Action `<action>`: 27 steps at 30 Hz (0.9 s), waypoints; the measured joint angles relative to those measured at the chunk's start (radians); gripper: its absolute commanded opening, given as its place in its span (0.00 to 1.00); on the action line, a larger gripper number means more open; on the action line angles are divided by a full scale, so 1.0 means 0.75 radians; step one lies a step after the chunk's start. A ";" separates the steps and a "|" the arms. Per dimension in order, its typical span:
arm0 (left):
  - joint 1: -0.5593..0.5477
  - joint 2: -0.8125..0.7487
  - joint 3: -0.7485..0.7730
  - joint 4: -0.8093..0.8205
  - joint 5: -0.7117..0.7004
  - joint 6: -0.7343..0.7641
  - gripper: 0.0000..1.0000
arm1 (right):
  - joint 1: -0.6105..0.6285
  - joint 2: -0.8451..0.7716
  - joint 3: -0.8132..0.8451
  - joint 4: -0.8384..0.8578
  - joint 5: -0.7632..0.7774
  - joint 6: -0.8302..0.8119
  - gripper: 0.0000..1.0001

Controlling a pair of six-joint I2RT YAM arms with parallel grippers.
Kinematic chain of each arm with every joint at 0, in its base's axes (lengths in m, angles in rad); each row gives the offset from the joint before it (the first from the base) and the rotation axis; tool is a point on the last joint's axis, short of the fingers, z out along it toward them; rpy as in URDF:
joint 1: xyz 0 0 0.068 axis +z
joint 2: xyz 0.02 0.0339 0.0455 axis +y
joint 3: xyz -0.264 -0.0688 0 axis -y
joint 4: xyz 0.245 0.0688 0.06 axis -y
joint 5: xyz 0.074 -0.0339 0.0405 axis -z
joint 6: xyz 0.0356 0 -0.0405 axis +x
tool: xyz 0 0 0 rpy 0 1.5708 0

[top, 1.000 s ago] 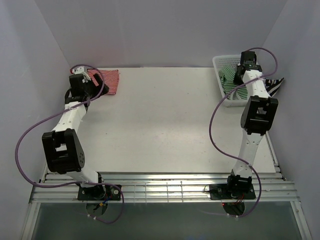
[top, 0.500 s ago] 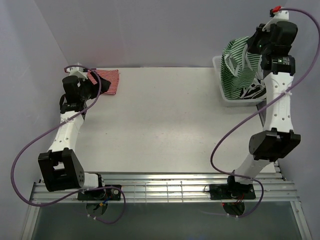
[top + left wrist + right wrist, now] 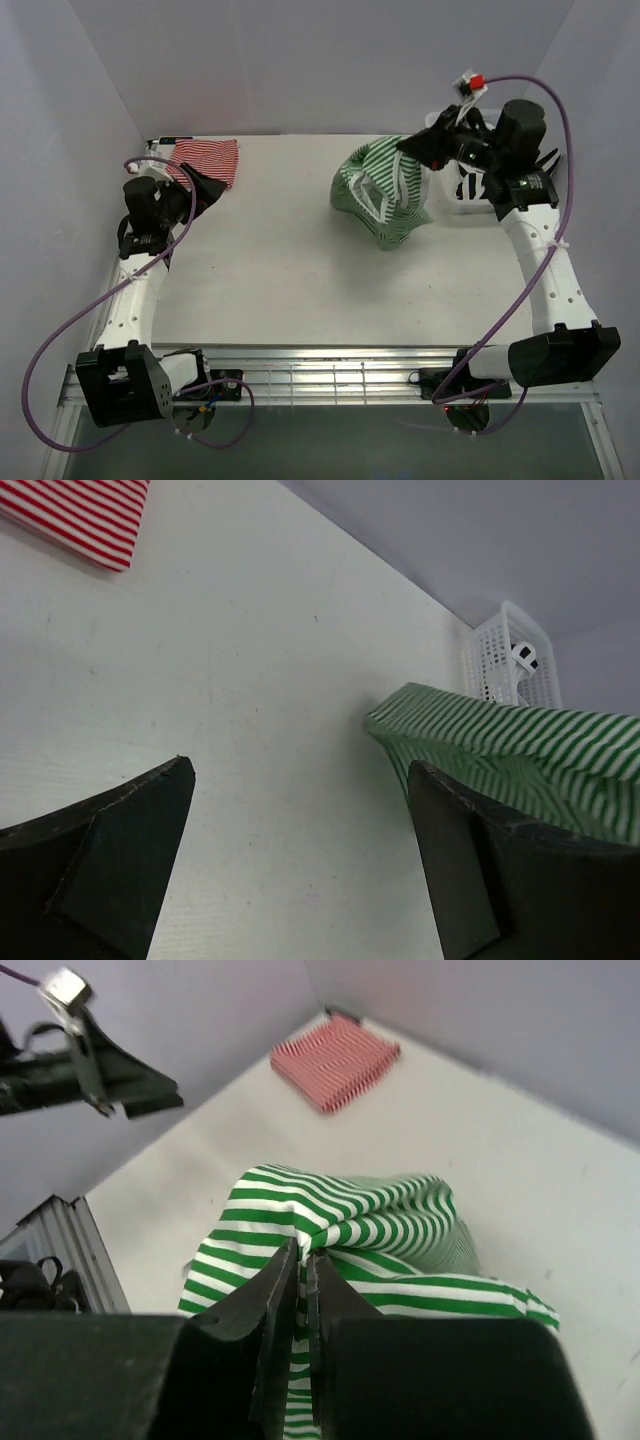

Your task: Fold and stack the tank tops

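I have my right gripper (image 3: 413, 152) pinched shut on a bunched edge of the green-and-white tank top (image 3: 380, 200), which hangs down from it over the table (image 3: 280, 260), well apart from my empty, wide-open left gripper (image 3: 208, 188) beside the folded red-and-white tank top (image 3: 210, 160).
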 measured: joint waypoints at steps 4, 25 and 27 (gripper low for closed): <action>-0.001 -0.015 -0.076 -0.064 0.002 -0.062 0.98 | -0.004 -0.014 -0.389 -0.012 0.145 0.005 0.48; -0.405 0.803 0.075 -0.087 0.015 -0.096 0.98 | 0.149 -0.356 -1.258 -0.230 0.843 0.166 0.91; -0.439 0.876 0.154 -0.050 0.014 -0.090 0.98 | 0.175 -0.324 -1.295 -0.228 0.858 0.196 0.92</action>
